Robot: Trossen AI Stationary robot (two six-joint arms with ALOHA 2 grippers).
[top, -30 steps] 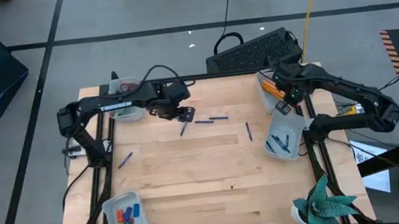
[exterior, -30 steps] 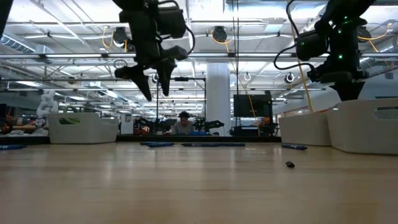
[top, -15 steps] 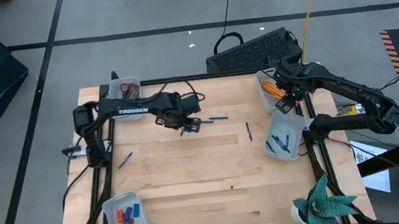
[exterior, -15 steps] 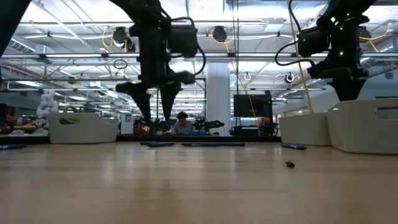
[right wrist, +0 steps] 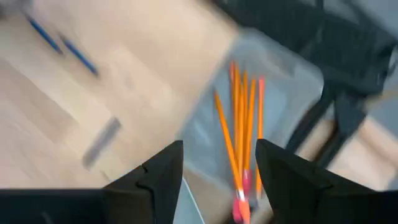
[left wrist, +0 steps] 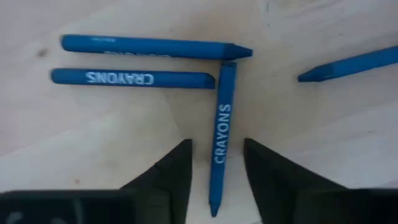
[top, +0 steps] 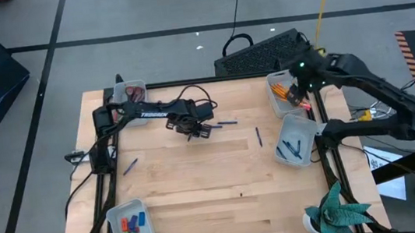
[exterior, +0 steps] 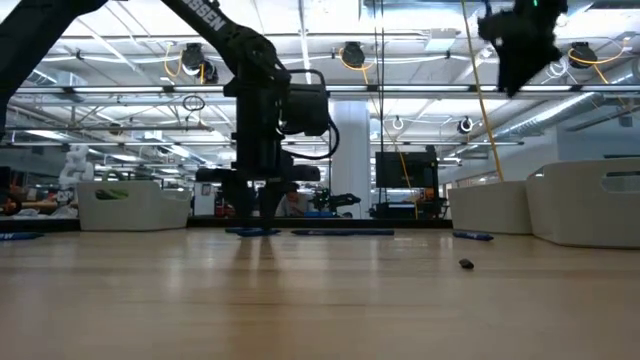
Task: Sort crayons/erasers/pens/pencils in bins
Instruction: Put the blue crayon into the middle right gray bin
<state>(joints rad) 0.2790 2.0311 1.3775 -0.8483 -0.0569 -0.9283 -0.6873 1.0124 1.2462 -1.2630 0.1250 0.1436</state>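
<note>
Left pincer (left wrist: 216,163) open astride blue crayon (left wrist: 220,143), right pincer (right wrist: 219,163) open, empty, over pencils (right wrist: 241,121)

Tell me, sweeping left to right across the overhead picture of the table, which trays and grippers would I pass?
Tray of erasers at the near left corner → left gripper, down over blue crayons on the wood → tray of pencils, with the right gripper just past it.
</note>
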